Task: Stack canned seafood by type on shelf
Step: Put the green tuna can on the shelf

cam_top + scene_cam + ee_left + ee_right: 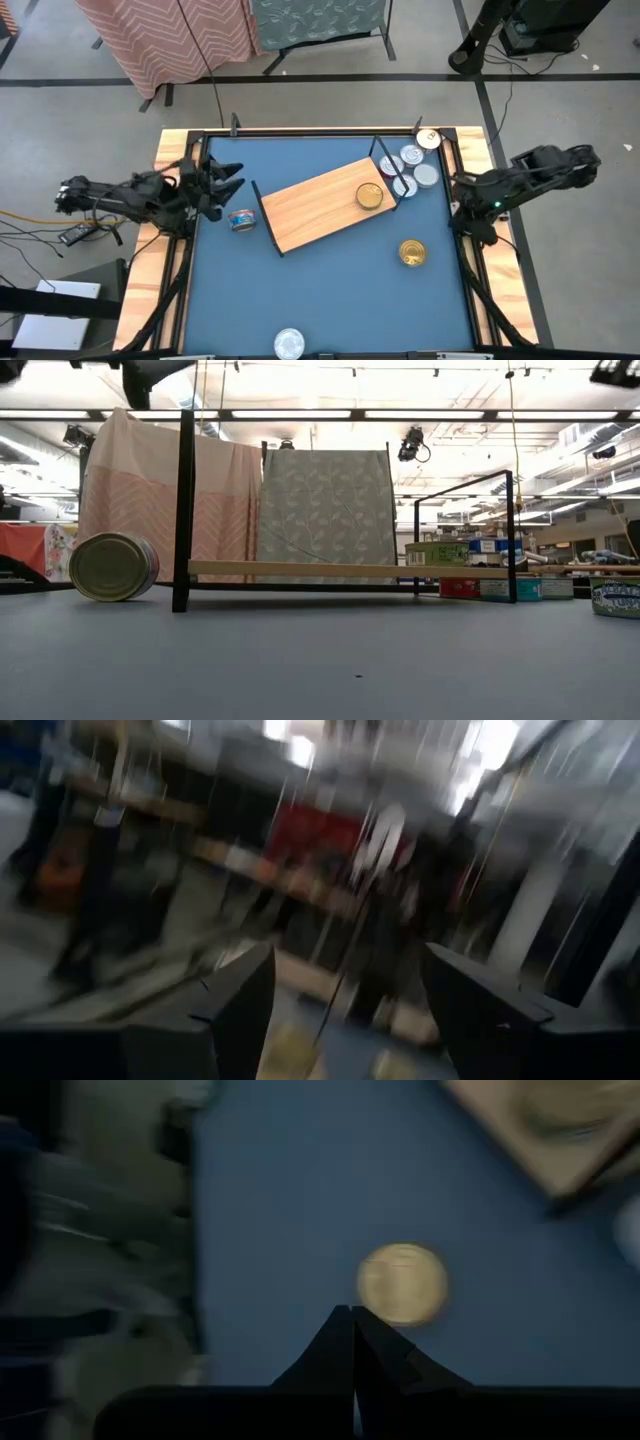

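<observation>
Fingers on your left arm [228, 180] stand apart with nothing between them, hovering at the left edge of the desk [330, 290]; the left wrist view shows the two dark fingers [240, 1005] spread wide over a blurred background. On the blue surface lies a tin with a blue side label [241, 220], far below the fingers and a little nearer the front of the desk, not touching them.

Your right arm's fingers [462, 215] are pressed together and empty, at the right rim of the desk. In the right wrist view the closed fingers [352, 1342] point toward a gold-lidded tin [402, 1284] lying flat on the blue surface just ahead of their tips; from above, that gold tin [412, 253] sits near the right rim, apart from the fingers.

You have the shelf [320, 205] lying at a slant across the middle of the desk, with one gold tin [370, 196] on its right end. A cluster of silver-lidded tins [415, 168] sits just beyond that end, by the black wire frame, with another tin [429, 139] at the back right corner. One silver-lidded tin [289, 343] lies alone at the front edge, well apart from both arms.
</observation>
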